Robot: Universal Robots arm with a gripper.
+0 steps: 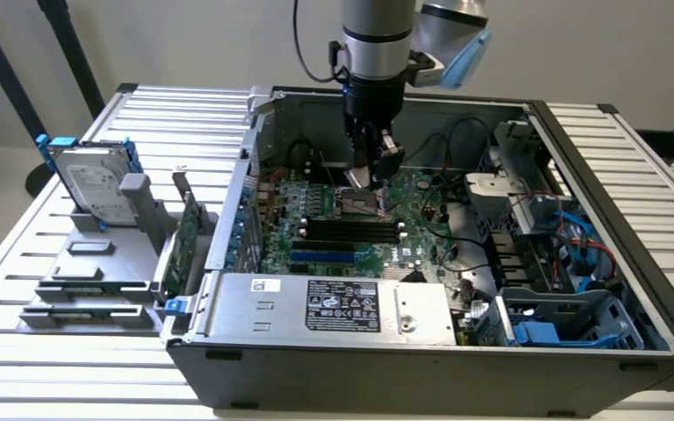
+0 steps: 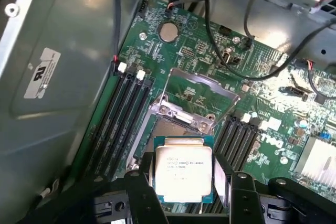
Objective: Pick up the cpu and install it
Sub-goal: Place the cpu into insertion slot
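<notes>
Gripper [image 2: 187, 188] clamped on cpu [image 2: 184, 170], seemingly just above open socket [image 2: 176, 116], inside computer case [image 1: 431, 373]

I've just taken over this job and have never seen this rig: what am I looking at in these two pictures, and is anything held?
The exterior view comes from a camera off the robot arm, which reaches its gripper into an open computer case on a slatted table. At that view's left, a hard drive and a green circuit card stand in a grey rack. The wrist view looks past the black fingers: they grip the cpu above the open socket on the motherboard.
</notes>
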